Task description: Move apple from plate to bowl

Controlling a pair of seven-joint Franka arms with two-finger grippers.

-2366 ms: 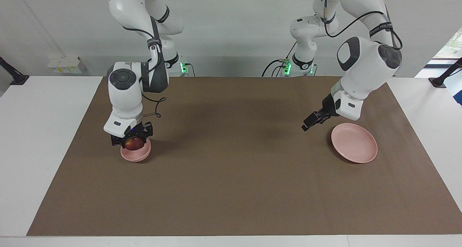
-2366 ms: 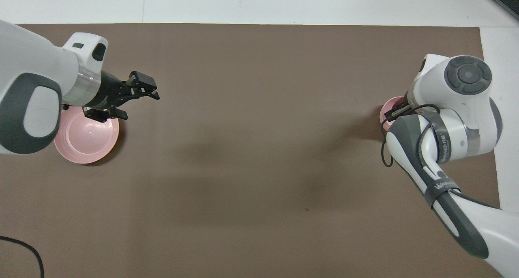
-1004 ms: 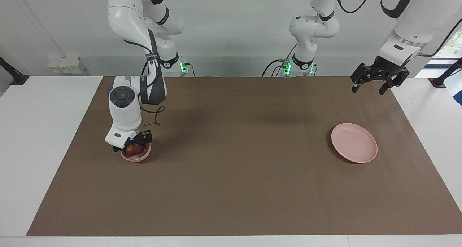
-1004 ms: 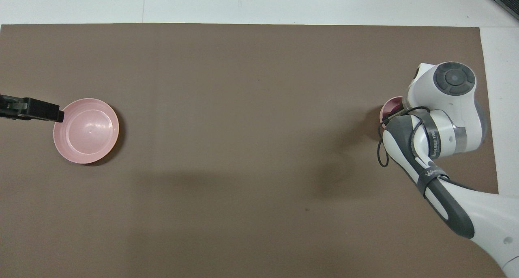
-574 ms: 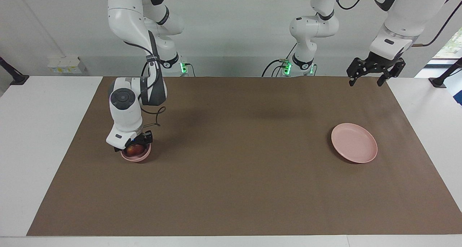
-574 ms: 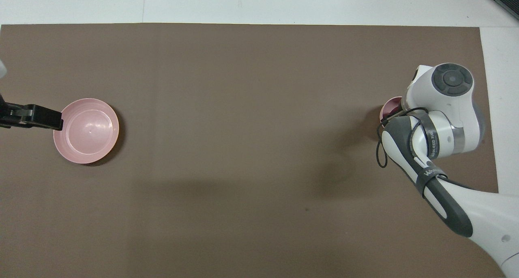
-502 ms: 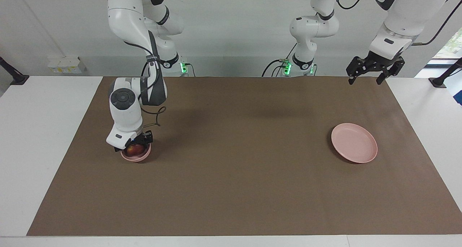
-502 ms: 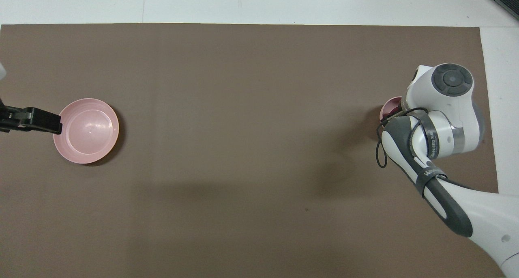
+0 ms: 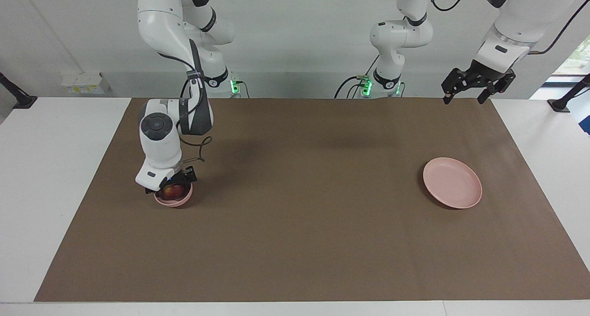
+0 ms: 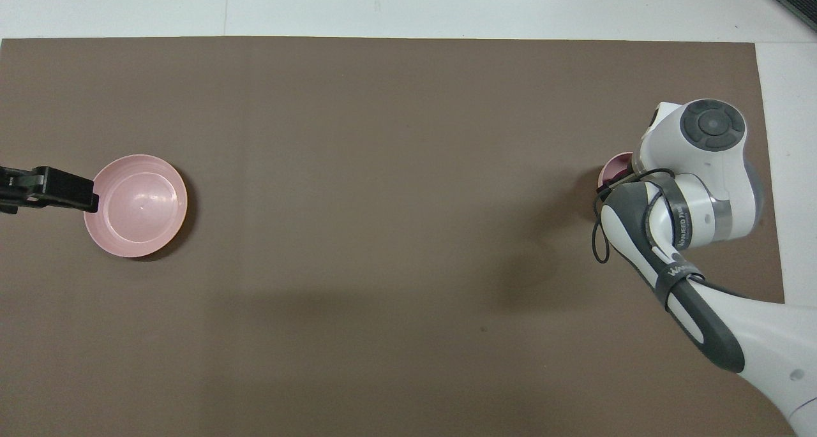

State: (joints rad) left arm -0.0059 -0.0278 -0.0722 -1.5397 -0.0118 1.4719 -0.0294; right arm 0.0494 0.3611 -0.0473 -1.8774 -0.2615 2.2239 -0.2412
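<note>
Since the apple (image 9: pixel 171 192) sits in the bowl (image 9: pixel 174 197) directly beneath the right gripper (image 9: pixel 171 185) — grip state unreadable — the left gripper (image 9: pixel 478 81), spread open, waits high above the plate (image 9: pixel 452 182).

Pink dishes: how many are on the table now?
2. The plate lies bare toward the left arm's end. The bowl sits toward the right arm's end, with the apple in it under the right gripper.
</note>
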